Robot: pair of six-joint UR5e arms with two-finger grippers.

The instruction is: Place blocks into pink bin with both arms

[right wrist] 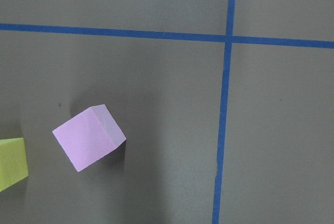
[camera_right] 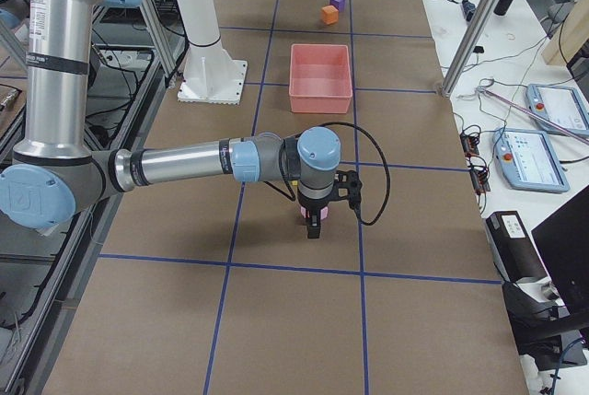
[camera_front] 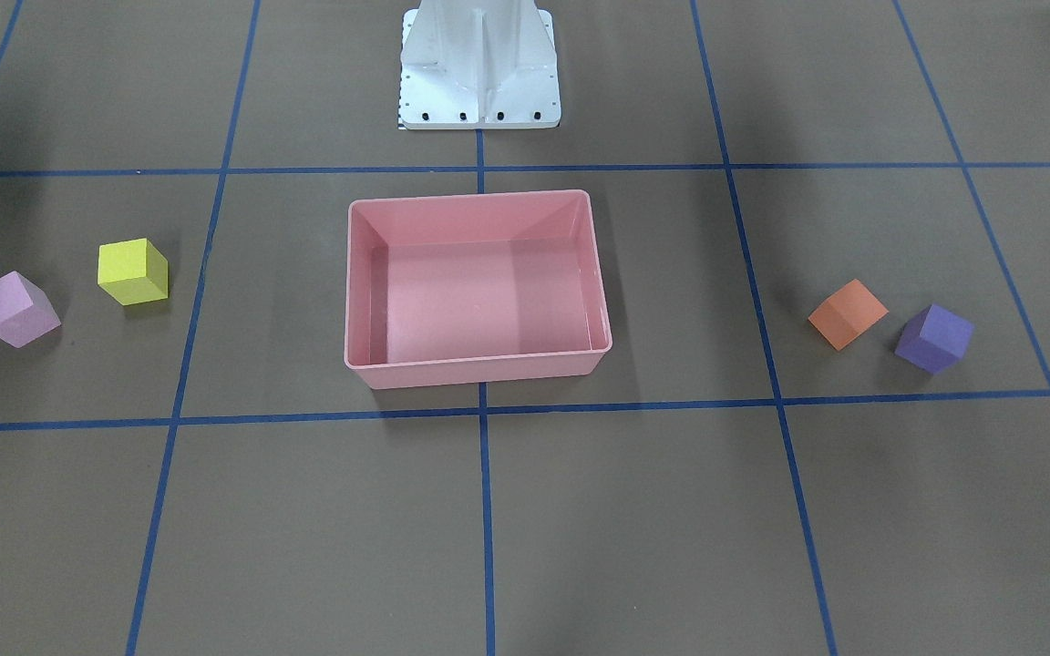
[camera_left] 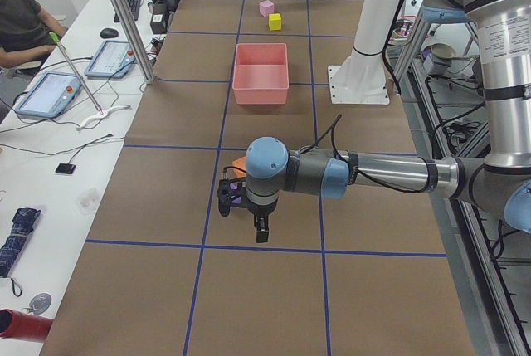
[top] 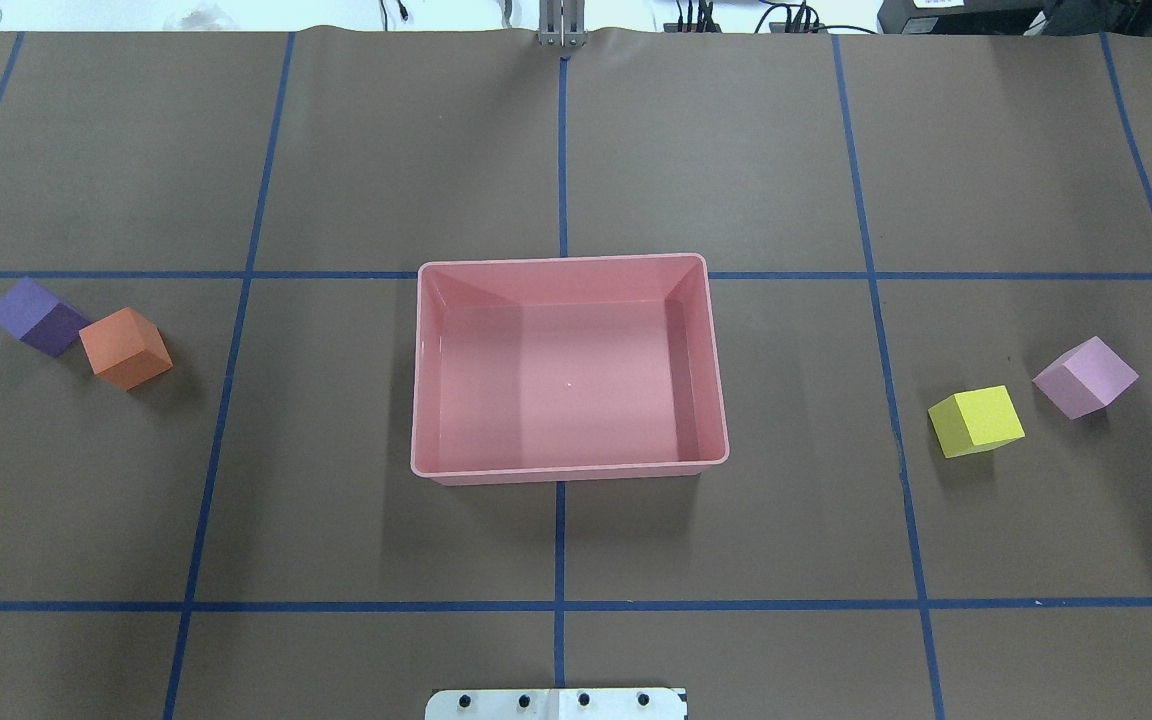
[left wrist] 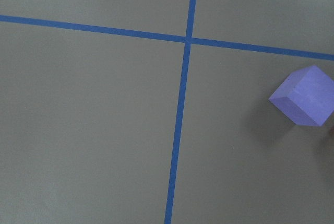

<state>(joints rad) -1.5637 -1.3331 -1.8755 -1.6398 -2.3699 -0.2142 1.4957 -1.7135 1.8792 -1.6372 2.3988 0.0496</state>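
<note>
Left gripper: the black two-finger left gripper (camera_left: 260, 228) hangs over the table to the outer side of the left-hand blocks. It shows only from the side, so whether its jaws are parted or closed cannot be told.
Left blocks: a small matte purple foam cube (top: 36, 315) and a small matte orange foam cube (top: 126, 347) sit just beside each other on the table, well apart from the bin.
Bin: the rectangular salmon-pink plastic tub (top: 566, 262) stands at the centre with no block inside.
Right blocks: a small matte yellow foam cube (top: 976, 420) and a small matte lilac foam cube (top: 1086, 377) sit near each other, also well apart from the bin.
Right gripper: the black two-finger right gripper (camera_right: 313, 226) hangs over the lilac cube. Its jaws likewise cannot be told.
Progress: none of the four blocks is binned. By the look of it, the first pick on each side is not yet made.
</note>
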